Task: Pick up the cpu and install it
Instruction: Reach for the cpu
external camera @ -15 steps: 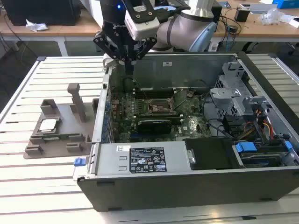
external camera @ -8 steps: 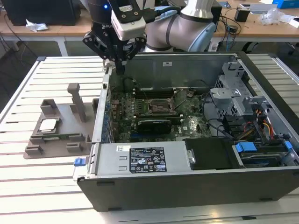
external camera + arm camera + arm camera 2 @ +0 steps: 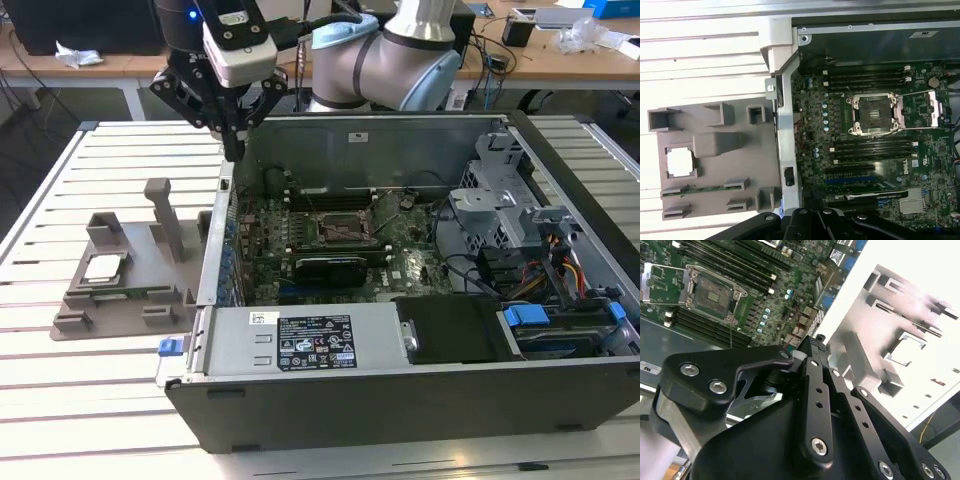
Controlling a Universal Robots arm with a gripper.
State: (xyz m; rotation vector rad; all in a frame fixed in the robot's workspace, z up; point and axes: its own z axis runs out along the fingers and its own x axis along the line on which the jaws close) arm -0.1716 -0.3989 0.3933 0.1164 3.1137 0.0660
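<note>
cpu (image 3: 103, 267), small flat square chip with a pale silvery top. exterior view: it lies flat in a recess of the grey moulded plastic fixture (image 3: 140, 280) on the white slatted table (image 3: 60, 400), just beside the open dark metal computer case (image 3: 400, 400). the black two-finger gripper (image 3: 235, 148) hangs over the case wall nearest the fixture, fingers together on nothing, well apart from the chip. the black square socket frame (image 3: 345, 228) on the green motherboard (image 3: 400, 270) holds no chip. second wrist view: the tips (image 3: 814, 342) meet on air above the case edge. first wrist view: the cpu (image 3: 680, 163) is a bright square seated in its recess, and the socket (image 3: 875, 115) is bare. judgement: pick not yet begun. for a clean grasp, part the fingers wider than the chip, square them to two opposite edges, centre over the recess and descend straight so it lifts level.
</note>
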